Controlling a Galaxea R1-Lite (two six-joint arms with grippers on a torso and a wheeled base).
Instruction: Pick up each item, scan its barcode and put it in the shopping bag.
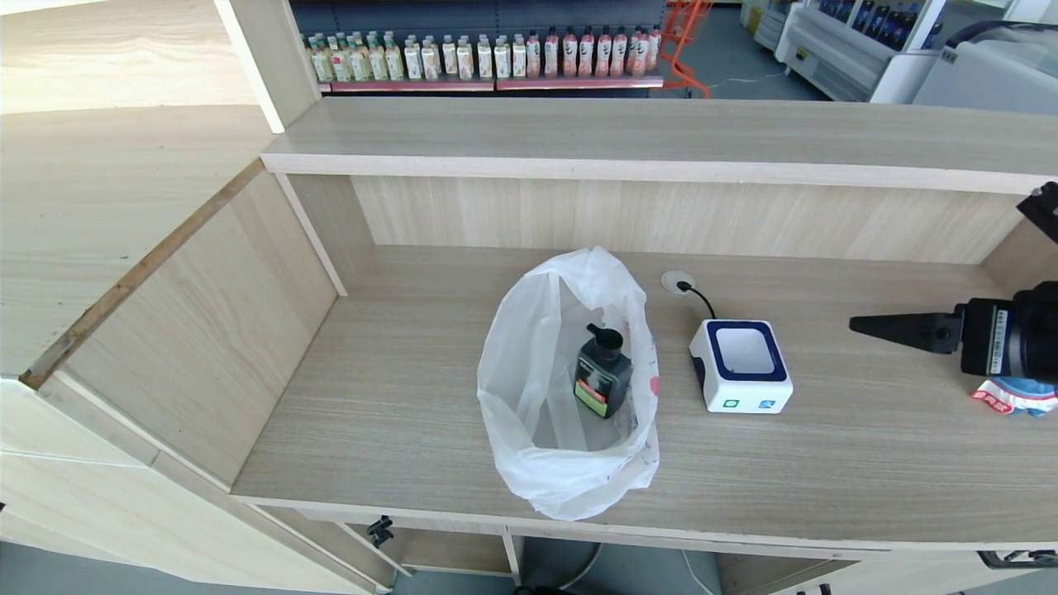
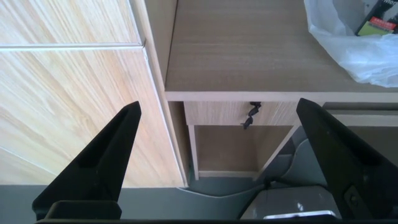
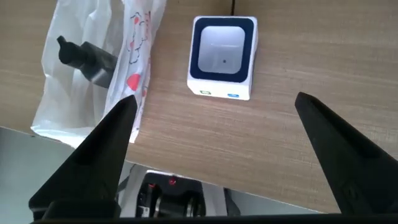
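You are looking at a pale wood-grain laminate worktop (image 1: 397, 413). A thin, crinkly white plastic shopping bag (image 1: 529, 372) is standing open at its middle. Your right claw (image 3: 216, 102) is hovering over the worktop, pointed black fingers spread wide and empty. Your left claw (image 2: 219, 106) is hanging released off the worktop's front left edge. A boxy white barcode scanner with a dark blue-framed window (image 1: 740, 364) is sitting just beside the bag. A dark squarish pump bottle (image 1: 603, 380) is standing upright inside the bag. A crumpled blue-and-white packet (image 1: 1012, 397) is lying under the right arm.
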